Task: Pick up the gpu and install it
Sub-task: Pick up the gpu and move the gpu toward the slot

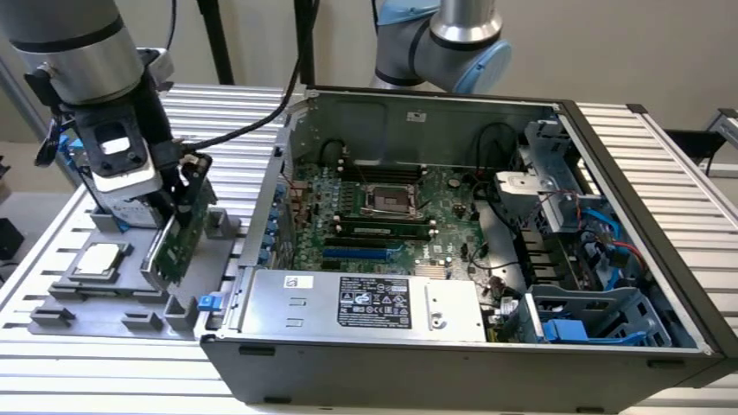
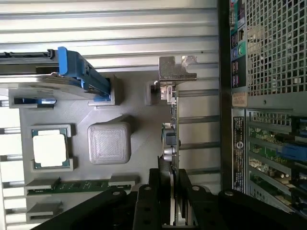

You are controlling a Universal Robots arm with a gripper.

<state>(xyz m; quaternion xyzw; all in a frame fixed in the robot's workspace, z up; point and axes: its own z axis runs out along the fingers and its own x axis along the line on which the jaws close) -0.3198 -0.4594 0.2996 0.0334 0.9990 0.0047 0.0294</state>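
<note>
Our claw [image 2: 171, 178] is closed partway on the gpu [image 2: 172, 120], edge-up at the grey tray [image 2: 139, 120] beside the computer case [image 1: 461, 372]. We judge pickup underway; lifting calls for a firm, upright hold.

- Plain pale wall [image 1: 645, 52] across the back of the scene.
- Ribbed aluminium table [image 1: 231, 104] of long parallel slats, catching bright, even light.
- Two dark stand poles [image 1: 216, 39] rising behind it.
</note>
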